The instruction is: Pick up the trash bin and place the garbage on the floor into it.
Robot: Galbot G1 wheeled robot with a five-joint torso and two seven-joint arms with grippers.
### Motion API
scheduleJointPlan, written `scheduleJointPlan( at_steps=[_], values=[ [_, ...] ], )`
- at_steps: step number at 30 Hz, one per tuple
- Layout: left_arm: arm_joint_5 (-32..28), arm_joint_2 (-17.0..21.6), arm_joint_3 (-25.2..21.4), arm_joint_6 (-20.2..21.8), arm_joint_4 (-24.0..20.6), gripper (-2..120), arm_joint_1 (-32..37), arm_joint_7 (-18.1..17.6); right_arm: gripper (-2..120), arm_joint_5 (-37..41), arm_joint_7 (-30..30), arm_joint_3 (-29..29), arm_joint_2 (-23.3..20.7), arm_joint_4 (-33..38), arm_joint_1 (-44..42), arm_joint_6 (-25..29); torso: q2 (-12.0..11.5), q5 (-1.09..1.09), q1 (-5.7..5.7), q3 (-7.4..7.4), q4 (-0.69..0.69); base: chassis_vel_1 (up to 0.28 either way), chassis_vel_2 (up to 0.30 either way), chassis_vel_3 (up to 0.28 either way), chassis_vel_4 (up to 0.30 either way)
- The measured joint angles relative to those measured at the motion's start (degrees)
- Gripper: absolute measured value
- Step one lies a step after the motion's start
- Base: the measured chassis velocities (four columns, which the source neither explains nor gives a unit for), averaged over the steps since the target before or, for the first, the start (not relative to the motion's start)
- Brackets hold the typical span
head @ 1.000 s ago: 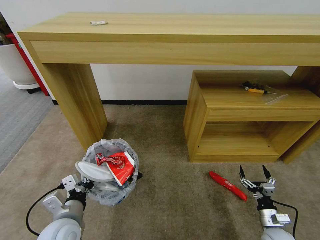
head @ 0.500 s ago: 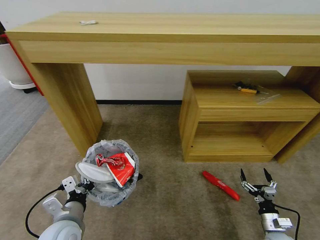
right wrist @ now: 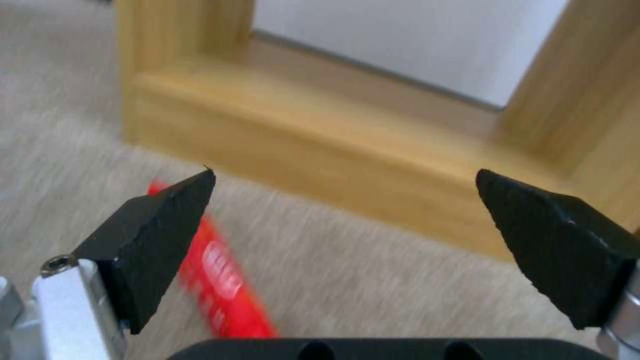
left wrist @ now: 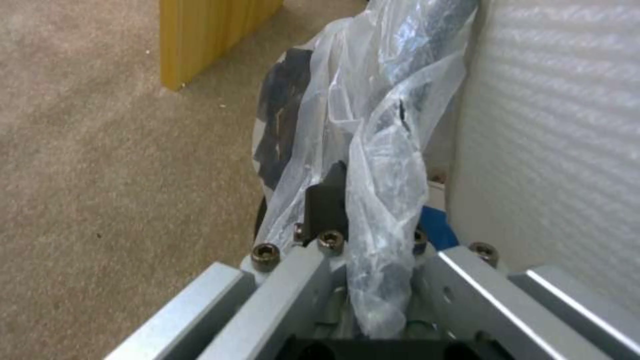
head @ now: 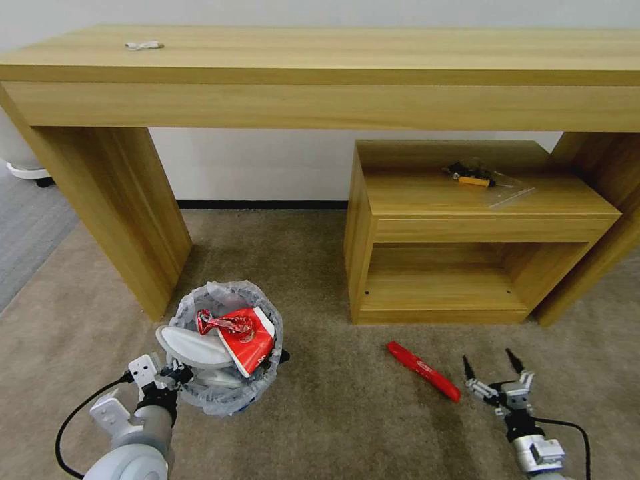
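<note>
Red wrapper [head: 423, 371] lies on the beige carpet [head: 333, 413] beside the spread right gripper [head: 491, 365]; left gripper [head: 175, 373] clamps the trash bin [head: 227, 400] rim.

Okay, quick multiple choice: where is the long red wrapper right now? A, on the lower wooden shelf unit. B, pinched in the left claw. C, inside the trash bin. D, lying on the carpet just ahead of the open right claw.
D: the red wrapper lies flat on the beige carpet, just left of and ahead of the right claw, whose fingers are spread with nothing between them.
</note>
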Motion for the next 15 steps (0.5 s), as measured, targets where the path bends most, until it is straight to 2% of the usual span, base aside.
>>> scheduleJointPlan(
  at_steps=[5, 7, 9, 15],
  values=[
    [0.24, -0.50, -0.82, -0.26, -0.65, 0, 0.83, 0.34, 100, 2.74, 0.03, -9.52, -1.40, -7.51, 7.07, 0.57, 0.00, 0.01, 0.00, 0.00, -0.02, 0.000, 0.000, 0.000, 0.000],
    [0.24, -0.57, -1.01, -0.29, -0.75, 0, 0.87, 0.35, 100, 3.41, 0.02, -11.38, -1.47, -9.21, 8.83, 0.97, 0.00, -0.03, 0.00, 0.00, -0.01, 0.000, 0.000, 0.000, 0.000],
    [0.21, -0.85, -1.06, -0.29, -0.81, 0, 0.85, 0.35, 100, 4.77, -0.70, -14.78, -1.40, -12.11, 11.92, 1.25, 0.00, 0.02, 0.00, 0.00, 0.00, 0.000, 0.000, 0.000, 0.000],
    [0.25, -1.53, -0.87, -0.29, -0.64, 0, 0.27, 0.28, 100, 8.65, -2.60, -20.41, -1.12, -15.27, 16.05, 1.38, 0.00, -0.01, 0.00, 0.00, -0.01, 0.000, 0.000, 0.000, 0.000]
  ],
)
